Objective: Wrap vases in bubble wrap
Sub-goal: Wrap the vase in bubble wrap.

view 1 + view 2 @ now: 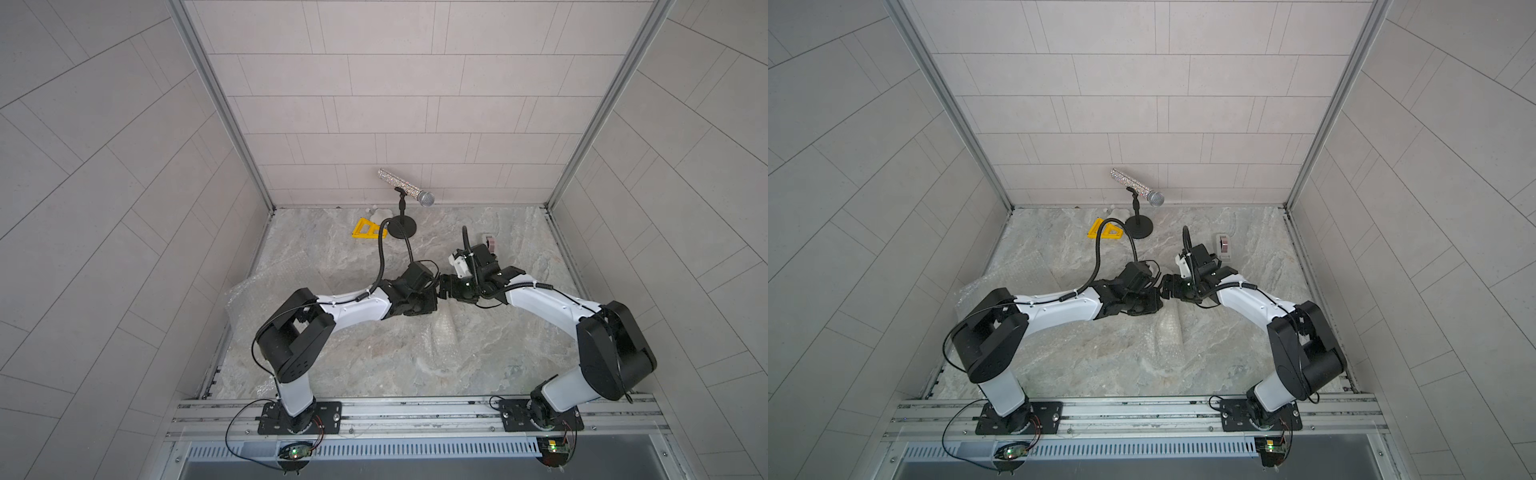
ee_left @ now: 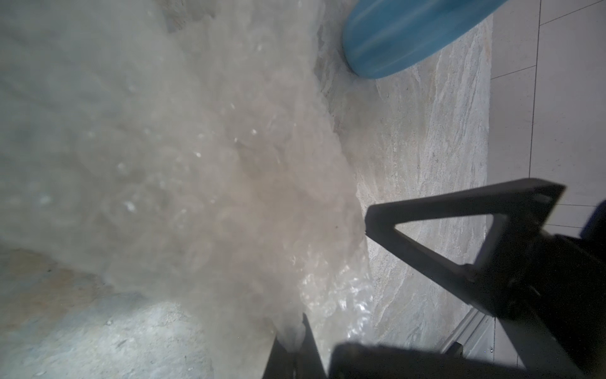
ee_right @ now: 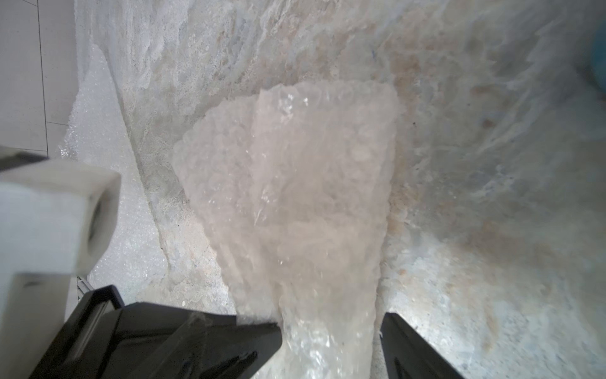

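In a top view we note the left gripper (image 1: 435,296) and right gripper (image 1: 443,287) tip to tip over crinkly transparent bubble wrap (image 1: 440,334). Left wrist: jaws pinched on a wrap fold, ribbed light-blue vase (image 2: 410,36) just beside the sheet's edge. Right wrist: jaws apart around bunched wrap.

Left hand (image 1: 434,296) and right hand (image 1: 445,291) meet tip to tip over the worktop's (image 1: 519,353) middle, barring it. Microphone stand (image 1: 401,230), yellow frame (image 1: 358,229) and tape dispenser (image 1: 1223,245) line the back. Crinkled bubble wrap (image 1: 249,299) covers the left; the far right corner lies open.
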`<action>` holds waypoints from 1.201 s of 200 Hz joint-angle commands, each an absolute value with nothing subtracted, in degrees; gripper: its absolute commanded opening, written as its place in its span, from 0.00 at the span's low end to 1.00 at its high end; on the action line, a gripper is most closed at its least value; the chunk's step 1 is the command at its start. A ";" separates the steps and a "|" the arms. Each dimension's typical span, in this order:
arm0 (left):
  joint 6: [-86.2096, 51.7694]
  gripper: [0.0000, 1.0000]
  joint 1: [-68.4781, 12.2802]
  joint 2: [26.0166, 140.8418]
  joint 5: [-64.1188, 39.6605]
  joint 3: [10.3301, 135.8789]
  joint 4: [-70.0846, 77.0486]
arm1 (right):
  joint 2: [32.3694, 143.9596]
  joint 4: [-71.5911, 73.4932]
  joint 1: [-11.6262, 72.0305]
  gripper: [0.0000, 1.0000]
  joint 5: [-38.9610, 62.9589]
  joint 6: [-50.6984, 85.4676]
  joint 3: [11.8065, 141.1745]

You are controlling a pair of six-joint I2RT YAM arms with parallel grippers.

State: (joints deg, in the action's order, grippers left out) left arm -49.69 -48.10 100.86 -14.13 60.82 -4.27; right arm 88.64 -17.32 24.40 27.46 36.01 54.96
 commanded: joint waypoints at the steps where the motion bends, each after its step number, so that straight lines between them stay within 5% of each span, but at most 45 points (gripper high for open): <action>1: -50.27 0.00 -48.43 101.52 -13.64 59.65 -3.01 | 91.31 -16.19 24.26 0.86 27.46 35.60 56.51; 78: -53.12 0.00 -48.44 100.25 -15.18 57.89 1.29 | 95.63 -13.29 24.09 0.69 24.46 35.94 54.45; 161: -54.67 0.41 -48.72 87.95 -14.44 49.46 -0.73 | 94.54 -8.94 23.98 0.50 21.52 40.11 51.13; 240: -49.48 0.45 -50.80 80.42 -13.46 47.70 -6.89 | 90.87 -1.86 29.07 0.30 12.88 52.19 48.27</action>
State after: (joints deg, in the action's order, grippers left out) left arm -53.23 -51.03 84.51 -14.96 47.24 -1.87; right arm 91.70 -3.79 26.76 19.07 46.22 49.04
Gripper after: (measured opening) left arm 0.452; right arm 0.325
